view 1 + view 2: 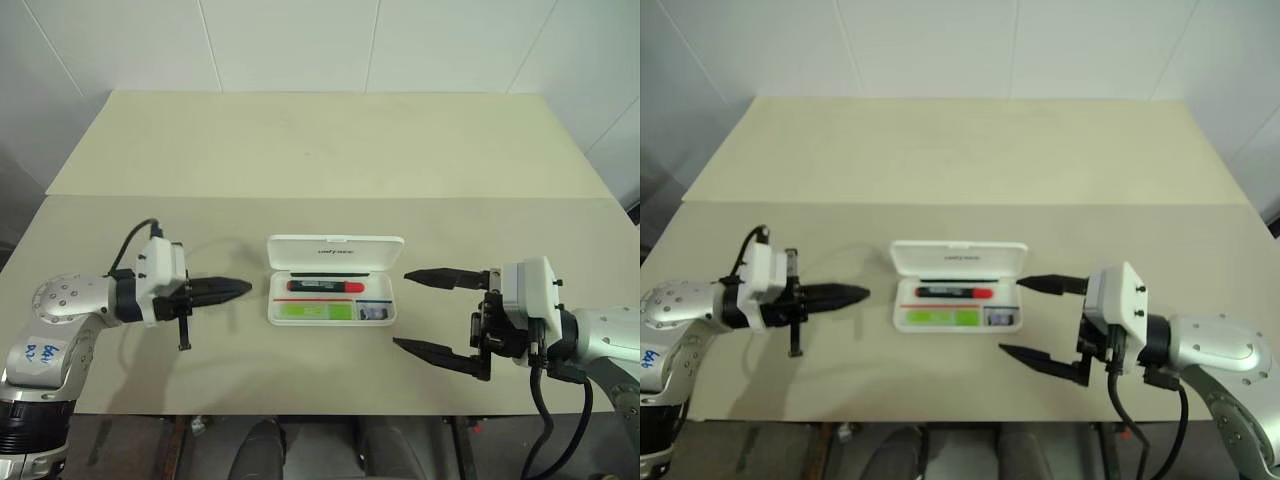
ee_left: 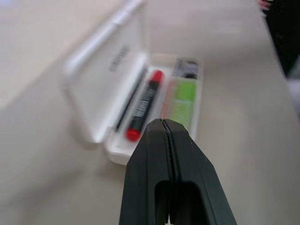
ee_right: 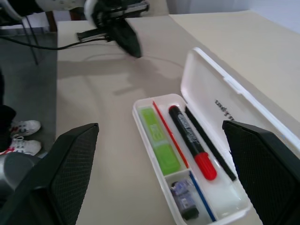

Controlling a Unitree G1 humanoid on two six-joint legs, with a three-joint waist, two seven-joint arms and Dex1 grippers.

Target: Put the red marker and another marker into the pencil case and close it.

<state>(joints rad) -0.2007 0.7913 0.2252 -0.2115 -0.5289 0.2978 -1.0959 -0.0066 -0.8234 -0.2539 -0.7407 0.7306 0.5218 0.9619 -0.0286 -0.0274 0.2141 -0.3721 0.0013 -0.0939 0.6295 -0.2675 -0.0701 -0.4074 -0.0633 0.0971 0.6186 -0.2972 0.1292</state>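
Note:
The white pencil case [image 1: 335, 250] lies open in the middle of the table, its lid standing up at the back. Inside lie the red marker [image 1: 325, 287] along the back and, in front of it, the other marker, a lime-green highlighter [image 1: 315, 311]. My left gripper [image 1: 245, 288] hovers just left of the case, shut on nothing, its tip [image 2: 161, 123] pointing at the case's short end. On the case's other side my right gripper [image 1: 400, 308] stands wide open, one finger [image 3: 70, 164] on each side of the case's end in its wrist view, apart from it.
A small dark grey piece [image 1: 373, 312] sits in the case's right-hand compartment. The beige table [image 1: 320, 160] stretches far behind the case to a white wall. Its front edge runs just below both grippers. A person's shoes [image 3: 21, 136] rest on the floor beside the table.

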